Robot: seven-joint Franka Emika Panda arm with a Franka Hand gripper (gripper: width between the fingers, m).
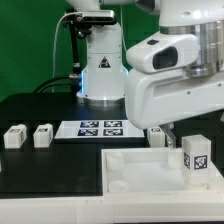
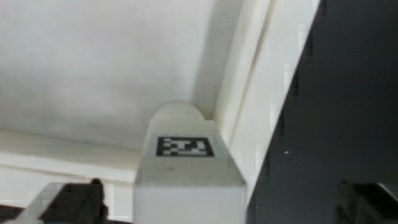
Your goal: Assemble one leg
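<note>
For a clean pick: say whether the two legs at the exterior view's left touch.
Apart. Exterior view: dark table shows between the leftmost leg and the next leg.

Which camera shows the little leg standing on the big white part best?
The exterior view: the whole leg stands upright there, tag facing out. The wrist view shows it close, cut off at the edge.

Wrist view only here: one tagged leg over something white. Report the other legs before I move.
Observer: The leftmost leg and a second leg sit to the exterior view's left of the marker board.
Operator: Give me the fourth.
Observer: The fourth leg shows partly behind the arm, at the marker board's right end.
Operator: Place mine.
Observer: Your leg is upright over the white tray-like part's right end, tag facing the exterior camera.
</note>
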